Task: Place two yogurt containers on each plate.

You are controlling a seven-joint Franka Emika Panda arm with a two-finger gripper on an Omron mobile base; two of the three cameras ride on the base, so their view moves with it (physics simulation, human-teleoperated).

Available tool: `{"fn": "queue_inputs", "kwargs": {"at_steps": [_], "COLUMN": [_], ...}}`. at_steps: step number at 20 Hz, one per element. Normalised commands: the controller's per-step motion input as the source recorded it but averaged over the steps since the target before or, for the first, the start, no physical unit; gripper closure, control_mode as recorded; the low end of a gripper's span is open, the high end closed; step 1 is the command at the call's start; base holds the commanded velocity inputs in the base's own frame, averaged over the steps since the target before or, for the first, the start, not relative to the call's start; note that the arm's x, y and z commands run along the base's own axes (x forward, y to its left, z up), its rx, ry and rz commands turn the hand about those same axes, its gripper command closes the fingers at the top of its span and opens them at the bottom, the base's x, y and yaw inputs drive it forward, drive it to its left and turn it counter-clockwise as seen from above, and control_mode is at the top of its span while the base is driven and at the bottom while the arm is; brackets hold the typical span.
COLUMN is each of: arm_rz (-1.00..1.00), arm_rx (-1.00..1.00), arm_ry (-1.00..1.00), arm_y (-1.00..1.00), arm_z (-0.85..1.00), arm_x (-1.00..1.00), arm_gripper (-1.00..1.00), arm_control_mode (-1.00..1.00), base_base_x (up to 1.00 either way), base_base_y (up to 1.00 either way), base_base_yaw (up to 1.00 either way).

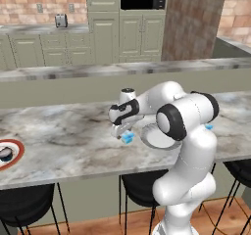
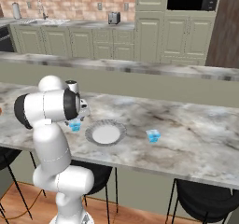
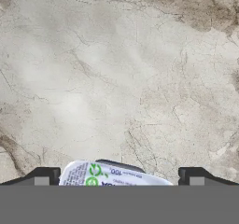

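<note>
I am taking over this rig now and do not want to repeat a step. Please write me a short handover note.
End effector: appears open around one yogurt container, just left of the grey-rimmed plate.
Grey-rimmed plate: empty.
Second yogurt container: stands on the counter, right of that plate.
Red-rimmed plate: far left, with yogurt on it.
Done: yogurt is on the red-rimmed plate.
Left: the two placements on the grey-rimmed plate. Only two containers are still on the counter.
</note>
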Motion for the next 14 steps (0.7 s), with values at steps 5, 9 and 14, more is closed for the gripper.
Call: {"fn": "queue_inputs", "kwargs": {"at_steps": [5, 9, 14], "arm_rz": [0.00, 0.00, 0.00], "arm_rx": [0.00, 0.00, 0.00], "arm_ry": [0.00, 0.00, 0.00], "arm_y": [-0.03, -0.04, -0.02], "arm_z": [-0.04, -0.09, -0.10], "arm_x": [-0.02, -0.01, -0.09], "arm_gripper": [-1.00, -1.00, -1.00], "arm_control_mode": [-1.00, -1.00, -1.00], "base_base_x": [0.00, 0.00, 0.00], "base_base_y": [0.00, 0.00, 0.00], "base_base_yaw": [0.00, 0.00, 0.00]}}
